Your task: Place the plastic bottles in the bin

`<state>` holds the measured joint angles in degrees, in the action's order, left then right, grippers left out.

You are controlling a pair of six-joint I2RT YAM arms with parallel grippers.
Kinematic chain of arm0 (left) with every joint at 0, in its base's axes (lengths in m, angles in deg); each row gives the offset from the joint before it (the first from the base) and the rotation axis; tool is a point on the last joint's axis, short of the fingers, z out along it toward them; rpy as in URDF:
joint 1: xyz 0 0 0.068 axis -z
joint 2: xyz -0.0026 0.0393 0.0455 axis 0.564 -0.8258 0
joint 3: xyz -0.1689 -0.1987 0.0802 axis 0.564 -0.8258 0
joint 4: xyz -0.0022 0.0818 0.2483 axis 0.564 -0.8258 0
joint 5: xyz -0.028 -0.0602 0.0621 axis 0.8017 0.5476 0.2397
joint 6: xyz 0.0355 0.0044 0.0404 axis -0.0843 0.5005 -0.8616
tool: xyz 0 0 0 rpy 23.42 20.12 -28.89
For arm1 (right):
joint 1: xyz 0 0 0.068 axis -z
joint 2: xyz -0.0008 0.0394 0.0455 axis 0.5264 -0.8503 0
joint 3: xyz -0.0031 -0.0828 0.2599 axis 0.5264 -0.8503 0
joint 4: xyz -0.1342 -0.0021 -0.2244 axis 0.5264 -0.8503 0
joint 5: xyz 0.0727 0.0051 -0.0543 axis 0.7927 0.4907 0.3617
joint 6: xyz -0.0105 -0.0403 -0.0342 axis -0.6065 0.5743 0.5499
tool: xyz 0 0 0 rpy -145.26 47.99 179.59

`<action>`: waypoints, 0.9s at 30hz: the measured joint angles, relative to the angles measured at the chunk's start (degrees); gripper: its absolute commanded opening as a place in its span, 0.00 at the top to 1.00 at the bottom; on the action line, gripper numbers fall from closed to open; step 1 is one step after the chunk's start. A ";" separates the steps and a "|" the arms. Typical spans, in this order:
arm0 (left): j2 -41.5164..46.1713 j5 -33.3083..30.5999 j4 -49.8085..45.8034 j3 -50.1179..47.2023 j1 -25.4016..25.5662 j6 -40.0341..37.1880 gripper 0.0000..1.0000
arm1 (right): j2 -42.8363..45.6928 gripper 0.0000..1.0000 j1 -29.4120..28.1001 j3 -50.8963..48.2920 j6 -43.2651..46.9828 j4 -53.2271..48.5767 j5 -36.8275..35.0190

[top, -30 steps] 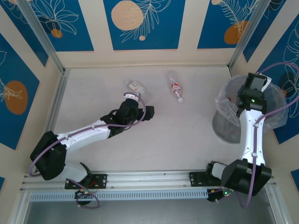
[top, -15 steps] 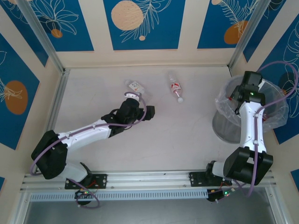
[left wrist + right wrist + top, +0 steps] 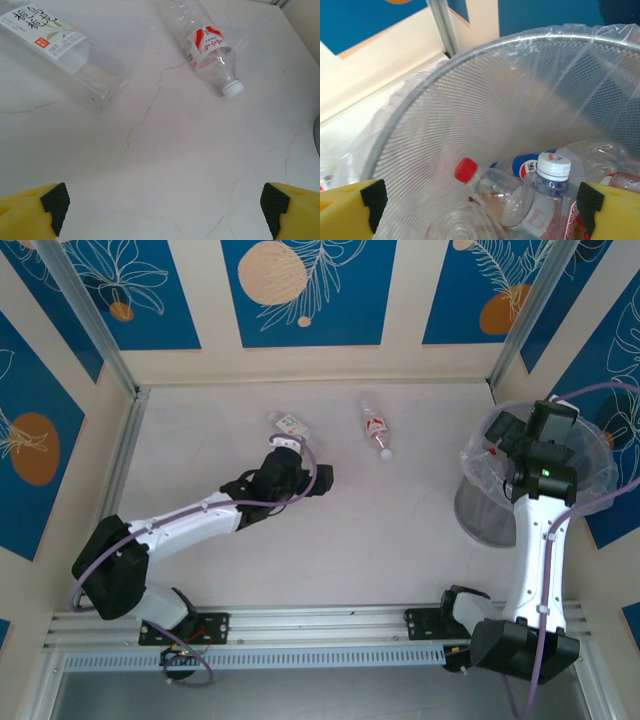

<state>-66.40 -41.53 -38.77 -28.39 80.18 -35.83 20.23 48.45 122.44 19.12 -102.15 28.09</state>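
Left gripper [image 3: 164,204]: we see it wide open, empty, lower frame
Bottles [image 3: 209,46]: two on table [image 3: 175,150], upper frame
Right gripper [image 3: 479,202]: wide open, empty, over bin [image 3: 520,47], more bottles inside

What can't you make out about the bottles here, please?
- Square bottle, left wrist view: its far end cut off at the top-left corner.
- Bottles in the bin, right wrist view: count unclear; bottom edge and bag hide some.
- Bin contents, top view: right arm covers most.
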 measured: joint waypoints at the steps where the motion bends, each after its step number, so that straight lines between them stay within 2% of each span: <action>1: -0.26 -0.13 -0.44 0.31 -0.02 0.48 0.01 | 0.72 0.01 -0.22 -0.33 -0.17 0.02 0.87; 12: -5.44 -3.41 -9.22 6.51 -2.23 8.13 0.01 | 7.72 0.00 -4.74 -3.74 -2.25 2.16 8.35; 19: -14.21 -4.26 -18.05 16.63 -3.67 12.22 0.01 | 14.56 0.01 -11.02 -5.90 -4.72 6.01 12.81; 27: -18.34 -5.01 -22.60 22.82 -4.81 14.93 0.01 | 15.98 0.00 -19.02 -7.69 -5.81 10.08 19.58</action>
<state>-84.73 -46.54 -61.37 -5.58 75.37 -20.90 36.21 29.43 114.75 13.31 -92.07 47.68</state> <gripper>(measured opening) 0.992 0.995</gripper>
